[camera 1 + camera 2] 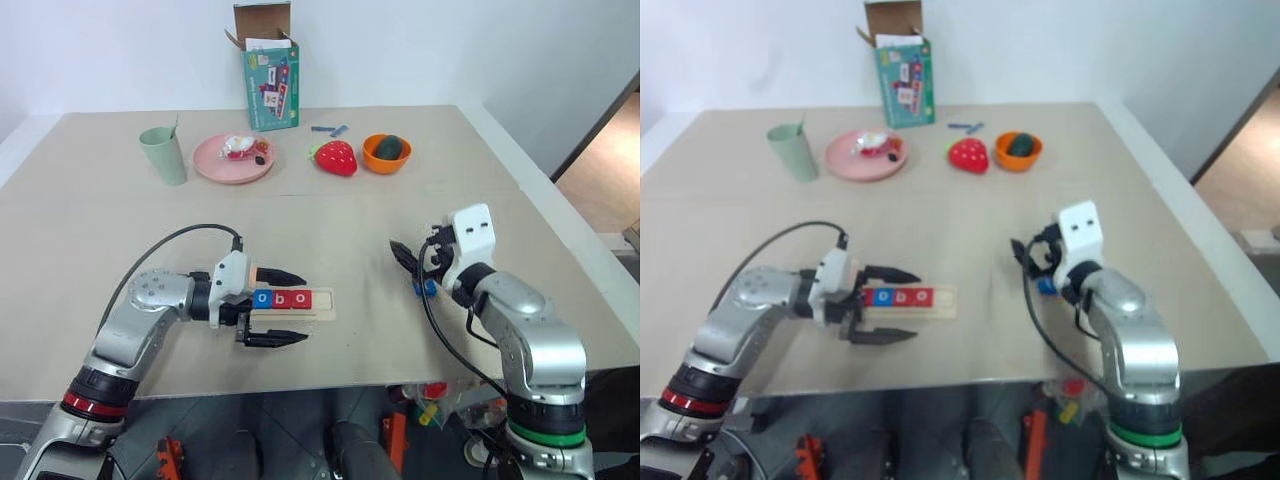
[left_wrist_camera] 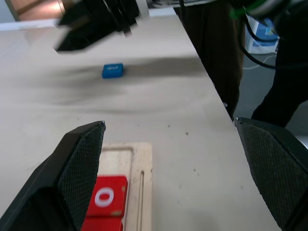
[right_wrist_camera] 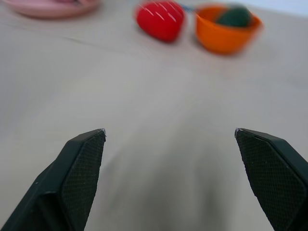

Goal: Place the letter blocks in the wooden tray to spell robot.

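Head views
- Wooden tray (image 1: 322,305): laid flat on the table (image 1: 330,215), near the front edge, on the robot's left side of centre.
- Letter blocks in the tray (image 1: 282,299): four are seated in a row at the left end, a red one, a blue one, then two red ones; "o", "b", "o" are read on the last three. The right end of the tray is left bare.
- Loose blue block (image 1: 427,287): seen on the table just beside the right gripper, partly hidden by the arm; its letter cannot be read.
- Left gripper (image 1: 272,308): fingers are spread wide, one above and one below the tray's left end, with nothing held.
- Right gripper (image 1: 405,257): held well apart from the tray, to its right; nothing is seen held in it.
- Far side of the table: a green cup (image 1: 164,155), a pink plate (image 1: 213,166), a strawberry toy (image 1: 336,157), an orange bowl (image 1: 385,156) and an open card box (image 1: 270,75) are lined up.

Left wrist view
- Left fingers (image 2: 79,166): stood wide apart, empty.
- Tray: its bare end is seen between them, with a red "o" block (image 2: 106,199) seated in it.
- Blue block: lies alone on the table beyond, below the other gripper.

Right wrist view
- Right fingers (image 3: 79,168): opened wide, holding nothing, over bare table.
- Beyond: the strawberry toy, the orange bowl and the plate's rim are seen.
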`<state>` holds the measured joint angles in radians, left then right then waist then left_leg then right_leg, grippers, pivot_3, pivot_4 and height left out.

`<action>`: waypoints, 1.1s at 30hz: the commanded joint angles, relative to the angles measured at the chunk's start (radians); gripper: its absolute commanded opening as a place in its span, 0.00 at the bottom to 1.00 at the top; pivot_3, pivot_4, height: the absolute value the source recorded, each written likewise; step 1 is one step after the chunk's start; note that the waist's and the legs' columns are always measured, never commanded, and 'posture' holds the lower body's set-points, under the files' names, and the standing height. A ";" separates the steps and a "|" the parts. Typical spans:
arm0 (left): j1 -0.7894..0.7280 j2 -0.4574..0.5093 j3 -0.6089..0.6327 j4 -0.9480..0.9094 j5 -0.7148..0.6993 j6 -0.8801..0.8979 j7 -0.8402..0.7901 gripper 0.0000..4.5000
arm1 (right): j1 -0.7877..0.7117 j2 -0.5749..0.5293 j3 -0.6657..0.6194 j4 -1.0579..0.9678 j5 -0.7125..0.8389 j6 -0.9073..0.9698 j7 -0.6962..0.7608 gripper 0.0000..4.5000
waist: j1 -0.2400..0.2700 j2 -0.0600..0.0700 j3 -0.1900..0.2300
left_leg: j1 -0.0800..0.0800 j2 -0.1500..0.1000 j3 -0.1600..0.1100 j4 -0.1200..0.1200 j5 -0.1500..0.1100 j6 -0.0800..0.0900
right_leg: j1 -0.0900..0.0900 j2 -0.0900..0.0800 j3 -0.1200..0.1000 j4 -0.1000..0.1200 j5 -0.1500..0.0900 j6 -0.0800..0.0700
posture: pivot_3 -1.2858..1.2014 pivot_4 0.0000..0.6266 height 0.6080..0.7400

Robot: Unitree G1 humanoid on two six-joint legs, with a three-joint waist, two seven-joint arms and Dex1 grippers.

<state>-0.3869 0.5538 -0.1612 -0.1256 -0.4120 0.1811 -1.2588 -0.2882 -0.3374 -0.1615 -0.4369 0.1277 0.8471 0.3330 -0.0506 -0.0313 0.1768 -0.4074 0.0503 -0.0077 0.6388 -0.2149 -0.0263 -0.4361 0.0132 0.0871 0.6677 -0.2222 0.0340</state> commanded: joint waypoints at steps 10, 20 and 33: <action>-0.006 -0.021 0.008 -0.008 0.020 -0.036 0.036 1.00 | 0.143 0.097 -0.053 -0.059 0.024 0.022 -0.143 0.99 | 0.002 0.000 0.000 | 0.000 0.000 0.000 0.000 0.000 0.000 | 0.000 0.000 0.000 0.000 0.000 0.000 | 0.52 0.24 1.00; -0.001 -0.027 0.004 -0.005 0.026 -0.052 0.050 1.00 | 0.187 0.129 -0.030 -0.028 0.035 -0.002 -0.173 0.74 | 0.001 0.000 0.000 | 0.001 0.000 0.000 0.000 0.000 0.000 | 0.001 0.000 0.001 0.000 0.000 0.000 | 0.52 0.24 1.00; 0.027 -0.025 0.002 0.041 0.047 -0.115 0.026 1.00 | 0.210 0.149 0.077 -0.120 -0.011 -0.003 -0.236 0.27 | 0.001 0.000 0.000 | 0.001 0.000 0.000 0.000 0.000 0.000 | 0.001 0.000 0.001 0.000 0.000 0.000 | 0.52 0.24 1.00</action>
<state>-0.3633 0.5251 -0.1613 -0.0850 -0.3661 0.0849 -1.2296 -0.0773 -0.1874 -0.1123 -0.5017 0.1225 0.8345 0.1050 -0.0501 -0.0316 0.1764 -0.4062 0.0503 -0.0076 0.6389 -0.2148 -0.0261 -0.4351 0.0135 0.0878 0.6675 -0.2222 0.0335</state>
